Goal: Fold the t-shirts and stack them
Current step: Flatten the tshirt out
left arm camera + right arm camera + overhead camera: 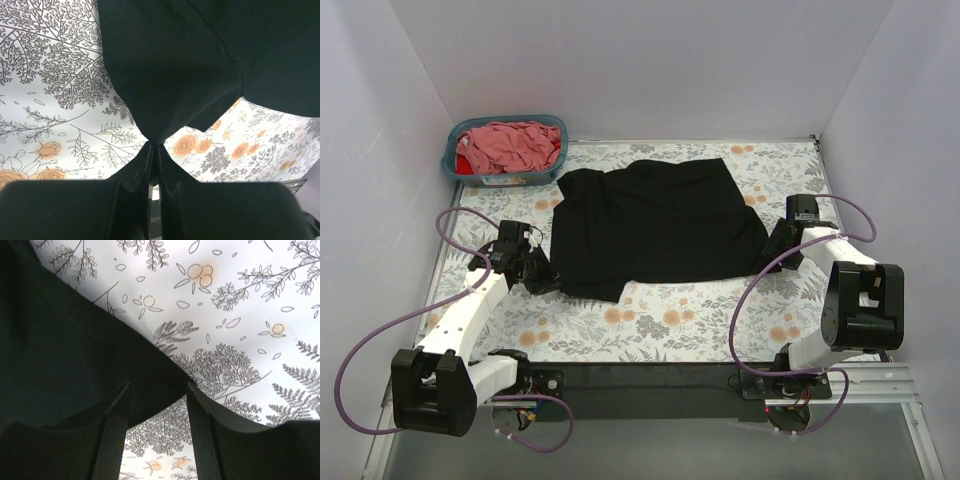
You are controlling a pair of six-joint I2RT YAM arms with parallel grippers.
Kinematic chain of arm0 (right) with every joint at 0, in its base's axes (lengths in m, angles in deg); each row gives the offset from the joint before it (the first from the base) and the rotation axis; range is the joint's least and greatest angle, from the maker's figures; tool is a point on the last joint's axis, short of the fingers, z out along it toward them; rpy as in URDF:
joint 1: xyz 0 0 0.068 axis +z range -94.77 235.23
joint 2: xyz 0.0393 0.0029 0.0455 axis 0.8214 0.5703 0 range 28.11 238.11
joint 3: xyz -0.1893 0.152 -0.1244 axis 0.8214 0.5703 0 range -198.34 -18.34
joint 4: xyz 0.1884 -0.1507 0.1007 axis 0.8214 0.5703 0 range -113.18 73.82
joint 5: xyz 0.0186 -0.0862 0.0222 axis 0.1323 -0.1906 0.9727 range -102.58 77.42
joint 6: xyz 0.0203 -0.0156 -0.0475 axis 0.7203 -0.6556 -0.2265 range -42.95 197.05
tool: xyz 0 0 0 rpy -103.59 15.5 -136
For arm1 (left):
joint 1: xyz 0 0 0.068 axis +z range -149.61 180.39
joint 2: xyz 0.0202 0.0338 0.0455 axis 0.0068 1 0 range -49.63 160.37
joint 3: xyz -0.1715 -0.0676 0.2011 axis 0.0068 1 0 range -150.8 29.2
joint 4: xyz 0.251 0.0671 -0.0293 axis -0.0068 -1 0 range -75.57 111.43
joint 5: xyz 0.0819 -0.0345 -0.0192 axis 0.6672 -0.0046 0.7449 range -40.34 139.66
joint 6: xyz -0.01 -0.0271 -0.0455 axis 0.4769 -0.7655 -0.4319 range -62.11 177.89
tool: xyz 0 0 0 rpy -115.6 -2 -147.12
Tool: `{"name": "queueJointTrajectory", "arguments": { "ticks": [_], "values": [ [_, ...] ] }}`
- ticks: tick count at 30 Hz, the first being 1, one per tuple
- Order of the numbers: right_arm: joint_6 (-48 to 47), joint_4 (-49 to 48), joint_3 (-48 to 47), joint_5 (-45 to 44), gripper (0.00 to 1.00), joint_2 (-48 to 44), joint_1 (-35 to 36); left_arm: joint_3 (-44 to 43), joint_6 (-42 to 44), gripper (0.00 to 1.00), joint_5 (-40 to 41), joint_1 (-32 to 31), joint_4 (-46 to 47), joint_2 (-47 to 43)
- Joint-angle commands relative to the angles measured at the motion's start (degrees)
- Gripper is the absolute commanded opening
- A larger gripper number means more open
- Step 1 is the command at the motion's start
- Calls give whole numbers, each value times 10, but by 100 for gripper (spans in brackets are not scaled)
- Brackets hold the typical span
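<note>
Your left end effector (154, 150) is pinched tight on the black shirt (655, 225) at its near-left corner. The shirt lies spread mid-tabletop (670, 325). Right end effector (159, 386) sits wide at the shirt's right edge — pink shirts (515, 143) in the far-left basket (448, 163).

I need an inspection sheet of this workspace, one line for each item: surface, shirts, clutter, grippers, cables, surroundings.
Surface: table with a floral cover.
Job's things: black shirt spread mid-table, rumpled; pink and red shirts bunched in the basket.
Clutter: only the teal basket, at the far left corner.
Grippers: left gripper shut on the black shirt's near left corner; right gripper open, the shirt's right edge between its fingers.
Cables: purple cables loop beside each arm.
Surroundings: white walls on three sides.
</note>
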Motion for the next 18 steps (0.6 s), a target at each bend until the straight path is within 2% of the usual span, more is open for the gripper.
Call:
{"name": "queueJointTrajectory", "arguments": {
  "ticks": [1,12,18],
  "values": [
    [-1,-36,-7,-17,54,16,-5,6,-3,0,-11,4,0,-19],
    [0,-32,38,-31,51,36,-6,6,3,0,-9,4,-3,-17],
    [-6,6,26,-40,52,18,-6,0,4,0,-4,4,-8,-17]
  ]
}}
